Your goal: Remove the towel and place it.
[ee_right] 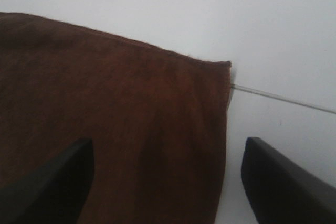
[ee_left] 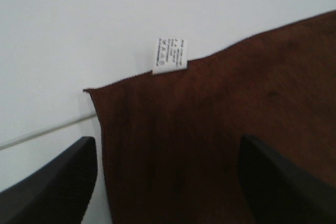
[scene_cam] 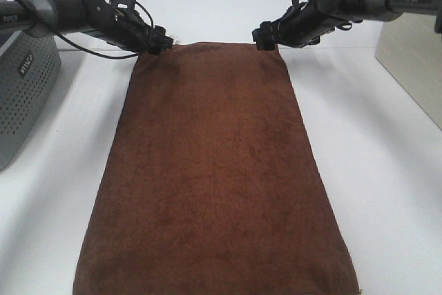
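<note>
The dark brown towel (scene_cam: pixel 214 170) lies spread flat on the white table, its long side running from the far edge toward the camera. My left gripper (scene_cam: pixel 160 43) hovers over the towel's far left corner (ee_left: pixel 97 95), jaws open and empty (ee_left: pixel 168 187). The white tag (ee_left: pixel 169 55) sticks out from the far short edge near that corner. My right gripper (scene_cam: pixel 262 38) hovers over the far right corner (ee_right: pixel 223 66), jaws open and empty (ee_right: pixel 168 187). In each wrist view one finger is over the towel (ee_right: pixel 105 114) and the other over bare table.
A grey perforated basket (scene_cam: pixel 24 94) stands at the left edge of the table. A beige box (scene_cam: pixel 414 60) stands at the right edge. White table (scene_cam: pixel 387 191) shows on both sides of the towel. A seam line runs across the table behind the towel (ee_right: pixel 283 100).
</note>
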Motion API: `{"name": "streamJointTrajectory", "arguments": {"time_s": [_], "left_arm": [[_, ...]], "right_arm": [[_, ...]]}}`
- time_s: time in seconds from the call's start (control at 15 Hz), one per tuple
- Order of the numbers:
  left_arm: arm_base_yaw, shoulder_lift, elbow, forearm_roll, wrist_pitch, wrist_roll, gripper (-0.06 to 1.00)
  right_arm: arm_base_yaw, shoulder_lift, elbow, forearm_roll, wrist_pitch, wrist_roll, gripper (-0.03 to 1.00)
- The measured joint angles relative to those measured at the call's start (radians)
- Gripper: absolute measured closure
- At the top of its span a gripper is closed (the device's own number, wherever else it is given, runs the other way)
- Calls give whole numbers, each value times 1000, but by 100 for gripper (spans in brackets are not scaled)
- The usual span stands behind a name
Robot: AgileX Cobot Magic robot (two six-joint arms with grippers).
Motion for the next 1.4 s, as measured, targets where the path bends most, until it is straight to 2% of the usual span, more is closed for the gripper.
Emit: {"name": "streamJointTrajectory", "arguments": {"time_s": [0.2, 0.33, 0.47, 0.6, 0.73, 0.87, 1.0, 1.13, 1.2, 1.4], "left_arm": [[0, -155, 0, 40, 369, -11, 16], [0, -268, 0, 78, 574, -96, 12], [13, -387, 0, 156, 694, -193, 12], [78, -480, -2, 200, 775, -245, 12], [176, -554, -2, 209, 846, -263, 12], [270, -618, -2, 220, 919, -272, 12], [318, -714, 59, 224, 942, -280, 12], [331, -862, 255, 237, 919, -282, 12], [331, -948, 392, 237, 873, -282, 12], [331, -1266, 728, 242, 784, -282, 12]], "right_arm": [[0, -179, 0, 0, 273, 45, 20], [0, -305, 0, -20, 409, 121, 20], [-13, -409, 0, -71, 487, 234, 19], [-79, -504, 0, -106, 565, 295, 19], [-134, -578, 0, -178, 678, 302, 19], [-139, -645, 0, -253, 822, 302, 19], [-139, -719, 60, -279, 861, 280, 19], [-139, -850, 248, -282, 865, 274, 19], [-139, -938, 363, -282, 865, 281, 19], [-139, -1288, 694, -282, 865, 323, 19]]}}
